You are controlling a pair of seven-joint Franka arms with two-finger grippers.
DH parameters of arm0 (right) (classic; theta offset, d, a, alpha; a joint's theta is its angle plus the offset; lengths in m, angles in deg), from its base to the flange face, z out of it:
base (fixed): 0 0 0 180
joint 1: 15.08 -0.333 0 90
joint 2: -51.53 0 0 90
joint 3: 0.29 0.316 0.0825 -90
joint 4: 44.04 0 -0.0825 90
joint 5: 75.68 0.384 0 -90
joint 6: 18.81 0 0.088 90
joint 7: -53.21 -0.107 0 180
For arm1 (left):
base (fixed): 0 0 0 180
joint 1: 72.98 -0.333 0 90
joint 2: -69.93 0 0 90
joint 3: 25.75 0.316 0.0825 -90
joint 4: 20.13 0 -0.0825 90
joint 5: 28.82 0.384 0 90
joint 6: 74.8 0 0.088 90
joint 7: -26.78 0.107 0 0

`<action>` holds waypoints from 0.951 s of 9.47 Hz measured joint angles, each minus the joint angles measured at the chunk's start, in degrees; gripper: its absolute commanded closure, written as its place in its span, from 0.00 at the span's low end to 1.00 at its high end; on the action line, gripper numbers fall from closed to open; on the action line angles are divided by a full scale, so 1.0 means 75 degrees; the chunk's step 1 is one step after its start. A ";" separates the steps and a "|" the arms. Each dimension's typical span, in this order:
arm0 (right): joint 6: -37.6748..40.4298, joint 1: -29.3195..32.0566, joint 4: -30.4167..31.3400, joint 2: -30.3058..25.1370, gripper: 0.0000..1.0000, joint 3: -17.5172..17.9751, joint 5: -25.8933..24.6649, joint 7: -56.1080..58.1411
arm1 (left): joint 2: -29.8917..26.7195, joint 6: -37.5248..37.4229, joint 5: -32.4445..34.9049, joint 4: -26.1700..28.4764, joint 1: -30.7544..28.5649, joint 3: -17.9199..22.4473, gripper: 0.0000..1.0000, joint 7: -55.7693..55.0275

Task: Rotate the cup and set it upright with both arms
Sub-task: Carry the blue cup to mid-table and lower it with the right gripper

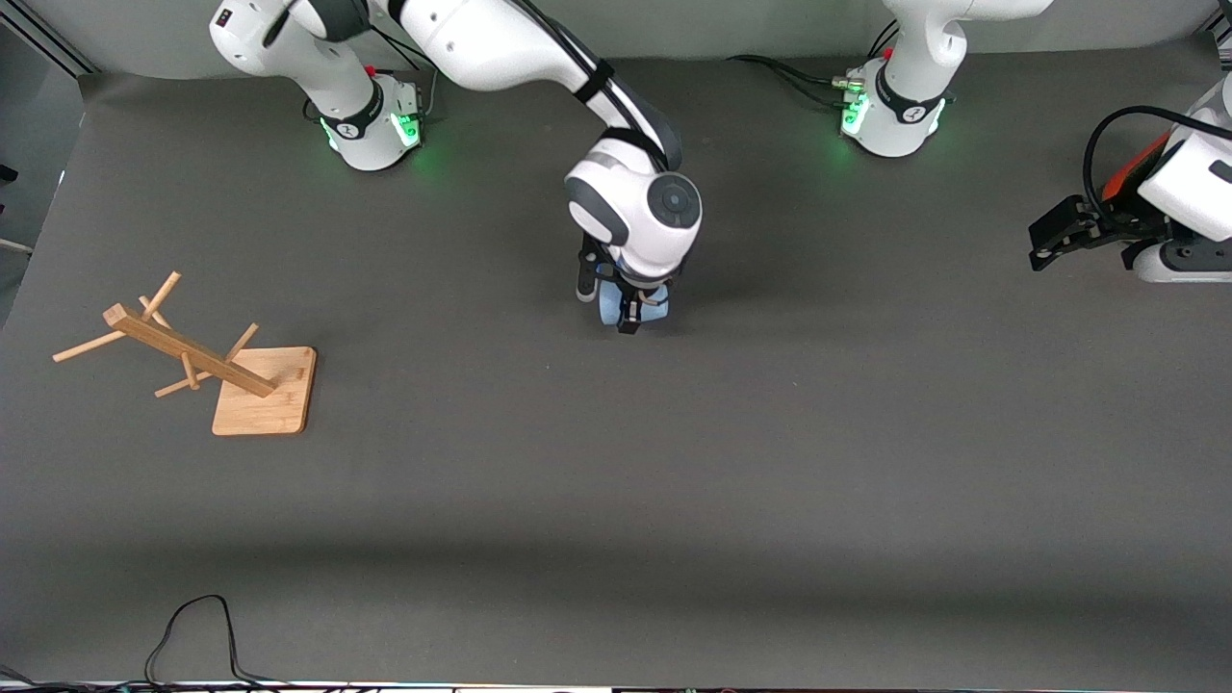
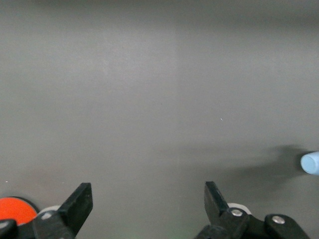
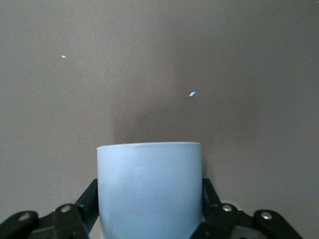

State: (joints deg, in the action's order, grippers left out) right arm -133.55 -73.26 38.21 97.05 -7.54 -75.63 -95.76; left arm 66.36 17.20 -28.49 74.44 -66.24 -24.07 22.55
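— Since we work from the near edge back, what do we meet first?

— A black cable [image 1: 192, 626] at the near edge, then bare grey mat [image 1: 674, 481]. The mat looks matte and flat, so we expect it to give some grip under a sliding rim. The wooden rack [image 1: 260, 385] stands toward the right arm's end, nearer the camera than the cup and well apart from it.

— And the cup [image 1: 654, 310]?

— It is mid-table, held a little above the mat, apparently on its side. The right gripper [image 1: 608, 306] is down over it, and the right wrist view shows a finger [image 3: 92, 196] pressed against each flank, so we read the jaws as clamped on the cup.

— How will it handle?

— We judge it to be light, stiff and smooth, probably plastic. Its taper could let it squirt out of a hard pinch. We would hold it across the body near the middle with modest force, leaving an end free for the other arm.

— Where is that arm?

— The left arm waits. The left gripper [image 1: 1064, 236] hangs over the mat at its own end, jaws spread wide with nothing between them. We have plenty of open room between it and the cup.
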 measured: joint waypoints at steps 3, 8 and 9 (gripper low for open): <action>0.0039 -0.0042 -0.0554 0.0552 0.14 0.0000 -0.0056 -0.0216 | 0.0003 0.0000 -0.0069 0.0000 0.0005 -0.0042 0.00 -0.0083; 0.0042 -0.0041 -0.0703 0.0581 0.00 -0.0041 -0.0168 -0.0219 | 0.0003 0.0003 -0.0592 0.0000 -0.0006 -0.0156 0.00 -0.0705; 0.0127 -0.0034 -0.0787 0.0545 0.00 -0.0094 -0.0181 -0.0165 | 0.0006 0.0013 -0.0838 0.0000 -0.0020 -0.0137 0.00 -0.1063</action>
State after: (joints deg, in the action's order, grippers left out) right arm -132.60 -73.51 32.31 101.13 -8.24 -76.99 -97.00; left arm 66.41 17.30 -34.78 74.44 -66.39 -25.10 14.58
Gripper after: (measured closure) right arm 0.000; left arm 0.000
